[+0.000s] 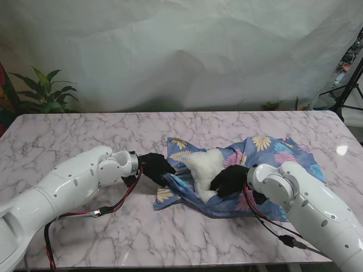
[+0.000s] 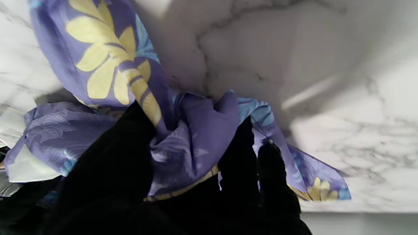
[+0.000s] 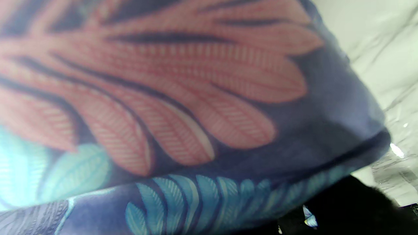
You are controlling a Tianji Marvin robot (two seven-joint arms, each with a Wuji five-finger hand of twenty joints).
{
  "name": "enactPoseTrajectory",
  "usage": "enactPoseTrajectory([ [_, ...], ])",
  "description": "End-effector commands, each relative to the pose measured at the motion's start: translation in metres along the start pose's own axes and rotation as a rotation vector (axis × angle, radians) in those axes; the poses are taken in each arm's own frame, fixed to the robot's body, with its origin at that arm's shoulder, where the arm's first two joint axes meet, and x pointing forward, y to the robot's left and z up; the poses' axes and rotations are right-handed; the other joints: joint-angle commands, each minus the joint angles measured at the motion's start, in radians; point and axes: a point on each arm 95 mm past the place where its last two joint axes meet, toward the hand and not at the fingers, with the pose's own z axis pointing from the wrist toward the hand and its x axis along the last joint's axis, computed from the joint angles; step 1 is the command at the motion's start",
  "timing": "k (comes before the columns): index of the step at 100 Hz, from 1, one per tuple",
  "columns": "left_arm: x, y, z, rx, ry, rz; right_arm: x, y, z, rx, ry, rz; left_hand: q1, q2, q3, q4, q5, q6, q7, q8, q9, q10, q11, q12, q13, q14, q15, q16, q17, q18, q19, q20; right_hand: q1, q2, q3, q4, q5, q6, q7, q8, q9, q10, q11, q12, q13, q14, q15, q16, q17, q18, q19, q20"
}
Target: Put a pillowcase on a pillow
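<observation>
A blue-purple floral pillowcase (image 1: 266, 156) lies crumpled right of the table's middle. A white pillow (image 1: 203, 165) sticks halfway out of its open mouth. My left hand (image 1: 156, 169), in a black glove, is shut on the lower edge of the mouth. In the left wrist view its fingers (image 2: 241, 163) pinch a fold of the purple cloth (image 2: 192, 137), and a bit of the pillow (image 2: 23, 166) shows beside it. My right hand (image 1: 229, 180) rests on the pillow's right side with its fingers curled onto it. The cloth (image 3: 183, 98) fills most of the right wrist view; a strip of table and part of the black glove show at the right.
The marble table (image 1: 85, 136) reaches the near edge just past both forearms. A potted plant (image 1: 42, 93) stands behind the back left corner, a tripod leg (image 1: 347, 90) at the back right. Red and black cables (image 1: 108, 209) hang under my left forearm.
</observation>
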Motion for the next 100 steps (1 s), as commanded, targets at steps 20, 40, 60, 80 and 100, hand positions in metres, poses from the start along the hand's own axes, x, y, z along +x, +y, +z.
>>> enactPoseTrajectory([
  [20, 0.0, 0.005, -0.007, -0.168, 0.061, -0.015, -0.007, -0.027, 0.005, 0.073, -0.027, 0.022, 0.132, 0.114, -0.097, -0.032, -0.326, -0.093, -0.872, -0.97, 0.028, -0.027, 0.256, 0.064, -0.023, -0.076, 0.174, 0.26, -0.045, -0.032, -0.016, 0.055, 0.034, -0.02, 0.032, -0.018, 0.004, -0.012, 0.042, 0.007, 0.012, 0.046, 0.018, 0.009, 0.049, 0.069, 0.016, 0.011, 0.013, 0.098, -0.036, -0.013],
  [40, 0.002, 0.013, -0.007, -0.154, 0.114, 0.015, -0.005, -0.006, -0.002, 0.008, -0.048, 0.036, 0.121, 0.115, -0.032, -0.039, 0.01, -0.188, -0.683, -0.949, -0.036, -0.002, 0.599, 0.041, -0.066, -0.119, 0.385, 0.338, -0.045, -0.047, 0.03, 0.135, -0.036, 0.02, -0.092, -0.001, -0.013, 0.003, 0.017, 0.021, -0.005, 0.065, 0.013, 0.006, 0.04, 0.093, 0.023, 0.015, 0.008, 0.118, -0.041, -0.015],
  [60, 0.011, 0.024, -0.007, -0.111, 0.157, 0.045, 0.005, 0.021, -0.017, -0.108, -0.088, 0.074, 0.109, 0.091, -0.009, -0.039, 0.081, -0.208, -0.539, -0.949, -0.004, -0.001, 0.65, 0.038, -0.036, -0.129, 0.427, 0.315, -0.028, -0.048, 0.063, 0.144, -0.063, 0.013, -0.184, -0.001, -0.04, 0.009, -0.007, 0.019, -0.031, 0.082, 0.007, 0.004, 0.019, 0.118, 0.029, 0.019, 0.006, 0.176, -0.035, -0.015],
  [80, 0.015, 0.029, -0.004, -0.117, 0.176, 0.052, 0.017, 0.047, -0.033, -0.239, -0.138, 0.079, 0.105, 0.089, -0.001, -0.039, 0.076, -0.207, -0.535, -0.952, -0.006, 0.001, 0.649, 0.04, -0.039, -0.127, 0.426, 0.312, -0.03, -0.045, 0.063, 0.142, -0.053, 0.002, -0.217, -0.001, -0.043, 0.011, -0.018, 0.019, -0.033, 0.092, 0.008, 0.004, 0.021, 0.127, 0.035, 0.023, 0.013, 0.199, -0.02, -0.01],
  [100, 0.016, 0.031, -0.003, -0.126, 0.183, 0.051, 0.02, 0.071, -0.029, -0.376, -0.193, 0.075, 0.103, 0.087, 0.004, -0.039, 0.079, -0.207, -0.535, -0.955, -0.004, 0.001, 0.647, 0.04, -0.04, -0.126, 0.424, 0.309, -0.03, -0.042, 0.063, 0.14, -0.046, 0.011, -0.237, -0.002, -0.056, 0.026, -0.035, 0.018, -0.044, 0.094, 0.012, 0.006, 0.018, 0.132, 0.035, 0.026, 0.021, 0.198, -0.002, -0.003],
])
